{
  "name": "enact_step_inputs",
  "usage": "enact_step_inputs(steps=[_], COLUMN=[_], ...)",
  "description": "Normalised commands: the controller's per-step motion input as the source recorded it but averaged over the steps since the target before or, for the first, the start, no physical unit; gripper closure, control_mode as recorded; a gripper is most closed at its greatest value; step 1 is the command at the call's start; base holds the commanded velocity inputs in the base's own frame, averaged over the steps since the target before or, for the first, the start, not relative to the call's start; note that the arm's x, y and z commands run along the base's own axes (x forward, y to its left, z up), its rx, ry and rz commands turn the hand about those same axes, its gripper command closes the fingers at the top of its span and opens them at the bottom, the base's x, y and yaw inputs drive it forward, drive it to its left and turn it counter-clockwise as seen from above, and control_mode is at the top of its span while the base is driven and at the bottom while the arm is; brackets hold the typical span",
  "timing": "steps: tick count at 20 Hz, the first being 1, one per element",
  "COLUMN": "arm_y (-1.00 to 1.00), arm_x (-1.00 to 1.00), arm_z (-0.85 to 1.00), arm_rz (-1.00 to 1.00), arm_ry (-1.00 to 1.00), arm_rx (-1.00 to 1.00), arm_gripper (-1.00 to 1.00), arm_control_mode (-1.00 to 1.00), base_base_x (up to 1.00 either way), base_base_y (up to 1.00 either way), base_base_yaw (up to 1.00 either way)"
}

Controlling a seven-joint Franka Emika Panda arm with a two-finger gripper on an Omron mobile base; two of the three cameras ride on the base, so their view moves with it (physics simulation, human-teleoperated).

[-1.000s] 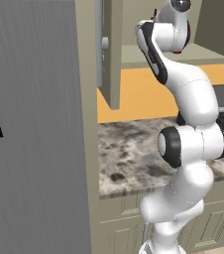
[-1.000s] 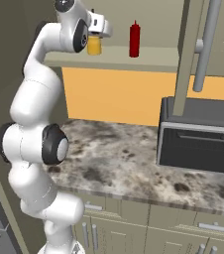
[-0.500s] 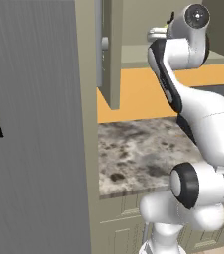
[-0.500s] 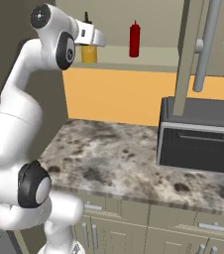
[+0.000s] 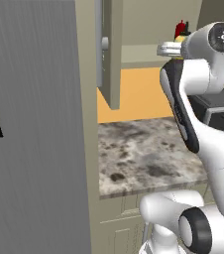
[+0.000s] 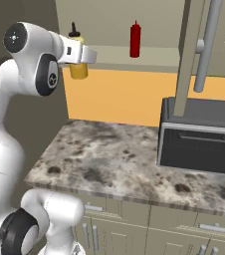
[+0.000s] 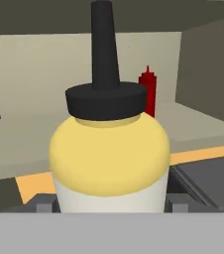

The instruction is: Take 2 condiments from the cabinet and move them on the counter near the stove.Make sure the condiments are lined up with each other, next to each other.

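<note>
Cabinet shelf (image 6: 134, 62) – yellow bottle (image 7: 109, 154) hides jaws

My hand (image 6: 79, 55) is up at the cabinet (image 6: 109, 20), level with its shelf (image 6: 149, 54). The bottle with the pointed cap (image 7: 110, 144) stands upright right in front of it, between my fingers. The 2nd bottle (image 6: 135, 39) stands on the shelf behind it and to the right, well apart. Below lies the table (image 6: 114, 159), with the microwave (image 6: 201, 139) on its right part.
</note>
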Motion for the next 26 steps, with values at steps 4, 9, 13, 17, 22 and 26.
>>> enact_step_inputs(steps=[4, 9, 13, 17, 22, 26], arm_y=[0.0, 0.0, 0.0, 0.0, 0.03, 0.0], arm_x=[-1.0, -0.86, -0.81, -0.62, -0.28, 0.0], arm_z=[-0.16, -0.28, -0.34, -0.2, -0.12, 0.0], arm_rz=[0.1, 0.17, 0.18, 0.16, 0.06, 0.0], arm_ry=[0.0, 0.0, 0.0, 0.0, 0.0, 0.0], arm_rx=[0.0, 0.0, 0.0, 0.0, 0.0, 0.0], arm_gripper=[1.0, 1.0, 1.0, 1.0, 1.0, 1.0], arm_control_mode=[-1.0, -1.0, -1.0, -1.0, -1.0, -1.0], base_base_x=[0.0, 0.0, 0.0, 0.0, 0.0, 0.0], base_base_y=[0.0, 0.0, 0.0, 0.0, 0.0, 0.0], base_base_yaw=[0.0, 0.0, 0.0, 0.0, 0.0, 0.0])
